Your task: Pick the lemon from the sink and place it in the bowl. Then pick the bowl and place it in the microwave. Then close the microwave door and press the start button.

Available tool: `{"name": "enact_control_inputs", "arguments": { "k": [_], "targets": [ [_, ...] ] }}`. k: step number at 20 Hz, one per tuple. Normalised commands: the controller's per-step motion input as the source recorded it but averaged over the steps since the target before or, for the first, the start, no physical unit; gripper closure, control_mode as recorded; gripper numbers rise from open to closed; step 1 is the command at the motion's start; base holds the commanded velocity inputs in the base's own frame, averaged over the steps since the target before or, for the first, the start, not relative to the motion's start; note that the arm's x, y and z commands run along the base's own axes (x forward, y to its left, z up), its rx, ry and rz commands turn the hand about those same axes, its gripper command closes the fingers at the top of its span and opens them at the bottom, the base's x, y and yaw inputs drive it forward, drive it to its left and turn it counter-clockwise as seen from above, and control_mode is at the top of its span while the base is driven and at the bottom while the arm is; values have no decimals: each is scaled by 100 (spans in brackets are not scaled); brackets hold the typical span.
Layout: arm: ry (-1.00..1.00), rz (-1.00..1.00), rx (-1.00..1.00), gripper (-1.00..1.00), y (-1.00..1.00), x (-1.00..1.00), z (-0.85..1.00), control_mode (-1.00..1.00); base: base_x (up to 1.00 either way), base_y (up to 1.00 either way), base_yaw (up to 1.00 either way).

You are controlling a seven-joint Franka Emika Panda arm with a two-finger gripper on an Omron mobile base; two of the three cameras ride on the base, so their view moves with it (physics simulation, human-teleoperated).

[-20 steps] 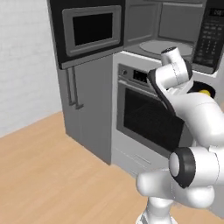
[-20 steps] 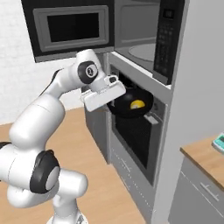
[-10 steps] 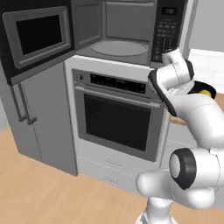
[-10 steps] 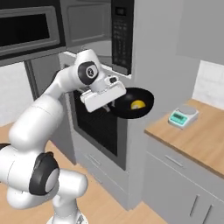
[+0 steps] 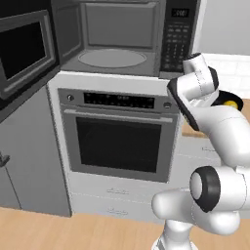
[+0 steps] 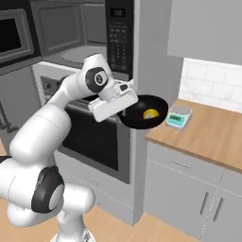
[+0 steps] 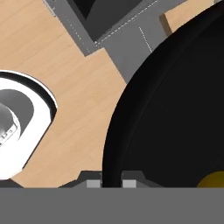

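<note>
We held our gripper (image 6: 124, 112) clamped on the rim of the shallow, glossy black bowl (image 6: 143, 112) with the round yellow lemon (image 6: 151, 114) already inside, carried beside the counter (image 6: 215, 134), so 3 steps remained: the open microwave (image 5: 114, 39) with its glass turntable, the door, the start button.

- Bowl (image 6: 143, 112): shallow, round, black, held level in the air by its near rim, above the edge of the wooden counter, right of the microwave.
- Lemon (image 6: 150, 114): small, yellow, lying inside the bowl.
- Microwave (image 5: 117, 39): built in above the oven, grey cavity with round glass turntable, button panel on its right.
- Door (image 5: 22, 53): black, swung open to the left.
</note>
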Motion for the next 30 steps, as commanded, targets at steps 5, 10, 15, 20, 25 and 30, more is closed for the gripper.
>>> {"name": "enact_control_inputs", "arguments": {
  "k": [5, 10, 15, 20, 25, 30],
  "targets": [
    [0, 0, 0, 100, 0, 0, 0, 100, -5, 86, -32],
    [0, 0, 0, 100, 0, 0, 0, 100, 4, 85, -22],
    [0, 0, 0, 100, 0, 0, 0, 100, 6, 62, -20],
    [0, 0, 0, 100, 0, 0, 0, 100, 28, 23, -19],
    [0, 0, 0, 100, 0, 0, 0, 100, 27, 37, -13],
    [0, 0, 0, 100, 0, 0, 0, 100, 34, 36, -5]
  ]
}}
